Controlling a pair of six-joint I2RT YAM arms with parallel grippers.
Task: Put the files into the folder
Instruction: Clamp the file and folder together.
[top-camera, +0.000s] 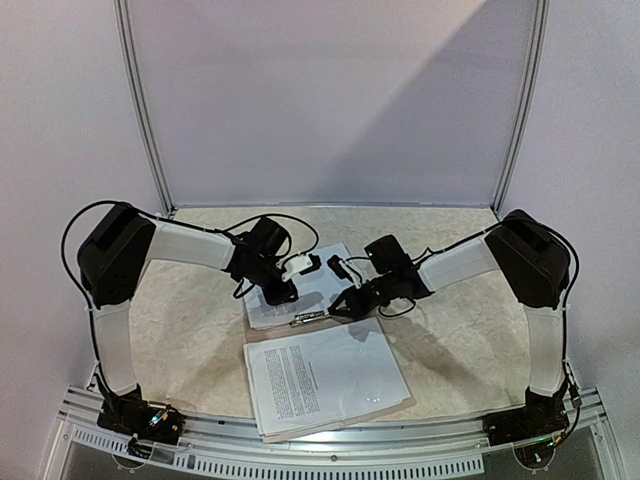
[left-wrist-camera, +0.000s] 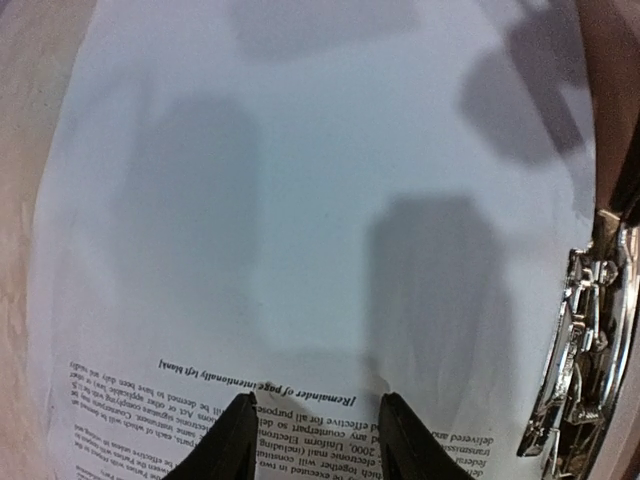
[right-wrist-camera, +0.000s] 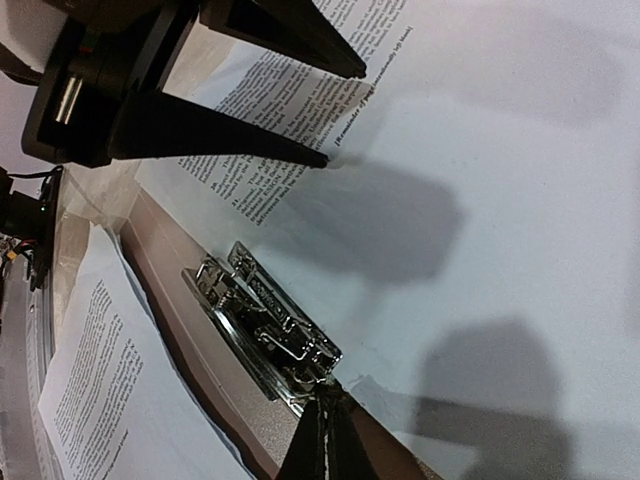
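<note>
- The folder (right-wrist-camera: 200, 360) lies open and flat in the middle of the table, between the two arms. Only a tan-brown strip along its fold and a thin near edge can be seen.
- A shiny metal clip (right-wrist-camera: 265, 320) sits on that strip, right beside the sheet.
- The files are in two lots. One sheet (left-wrist-camera: 330, 200) covers the far half of the folder, and a loose stack (top-camera: 320, 375) lies on the near half with its corners fanned out.
- The left gripper (left-wrist-camera: 318, 405) stands over the sheet with its fingers apart and nothing between them. Both tips are down at the last printed lines.
- The right gripper (right-wrist-camera: 325, 400) is clenched tight, and its tip meets the near end of the clip. I cannot tell whether it pinches anything.
- The table (top-camera: 190, 330) is pale beige with a mottled pattern. A slotted metal rail (top-camera: 330, 440) runs along its near edge.
- A plain white panel (top-camera: 330, 100) stands behind, framed by two slanting metal posts (top-camera: 140, 110), with white walls on either side.
- Paper hides most of the folder. Each wrist view cuts its own fingers off at the bottom edge. From above, the grippers and cables hide part of the sheet.
- On the sheet, upside down in the left wrist view, one line reads "[Remainder of page intentionally left blank]". The paragraph next to it is blurred, and the print on the stack is too small to read.
</note>
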